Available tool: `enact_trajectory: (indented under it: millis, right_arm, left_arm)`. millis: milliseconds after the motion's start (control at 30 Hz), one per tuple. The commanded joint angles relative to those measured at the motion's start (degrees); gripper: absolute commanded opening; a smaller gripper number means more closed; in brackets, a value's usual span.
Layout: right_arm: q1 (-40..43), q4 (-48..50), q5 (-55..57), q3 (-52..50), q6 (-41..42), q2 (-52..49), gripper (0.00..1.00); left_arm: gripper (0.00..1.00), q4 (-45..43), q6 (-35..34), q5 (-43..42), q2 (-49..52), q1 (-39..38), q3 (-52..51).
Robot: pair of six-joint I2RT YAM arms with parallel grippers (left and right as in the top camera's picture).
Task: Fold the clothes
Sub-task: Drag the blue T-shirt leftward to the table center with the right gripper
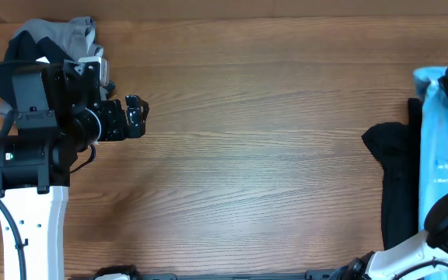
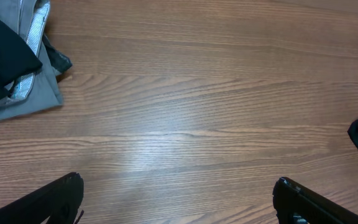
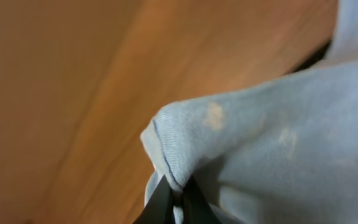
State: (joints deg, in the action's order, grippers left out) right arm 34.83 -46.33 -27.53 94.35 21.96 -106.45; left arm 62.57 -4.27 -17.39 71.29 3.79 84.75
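Table (image 1: 255, 155): brown wood-look top, spanning the overhead view from 9 o'clock to 3 o'clock.
Grain: fine darker lines running lengthwise, 9 o'clock to 3 o'clock.
Sheen: a pale wash of reflected light around the centre of the overhead view.
Left wrist view: the same table (image 2: 191, 93), with grain sharp and a soft glare patch towards 6 o'clock.
Right wrist view: the table (image 3: 55, 93) shows as a blurred orange-brown plane from 9 to 12 o'clock.

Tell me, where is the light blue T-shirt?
The light blue T-shirt lies at the overhead view's right edge, beside a black T-shirt, pinched by the right gripper.
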Motion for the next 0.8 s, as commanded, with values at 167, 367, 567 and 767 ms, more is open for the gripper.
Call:
enact_trajectory:
  millis: [167, 367, 567, 767]
  right_arm:
    - [-19.7, -1.5, -8.6, 3.7, -2.7, 12.0, 0.04]
    - [-40.1, -4.0, -5.6, 3.7, -2.7, 12.4, 0.04]
    - [-60.7, -7.2, 8.0, 3.7, -2.7, 12.3, 0.31]
    - [-63.4, -8.3, 18.5, 4.6, -0.4, 15.3, 0.59]
  left_arm:
    - [1.00, 0.8, -1.3, 0.5, -1.0, 0.4, 2.5]
    - [1.00, 5.1, -1.3, 7.8, -2.1, 0.4, 10.0]
    - [1.00, 9.2, -0.1, 12.2, -2.4, 0.4, 20.3]
    - [1.00, 11.9, 0.5, 13.3, -2.3, 0.4, 22.7]
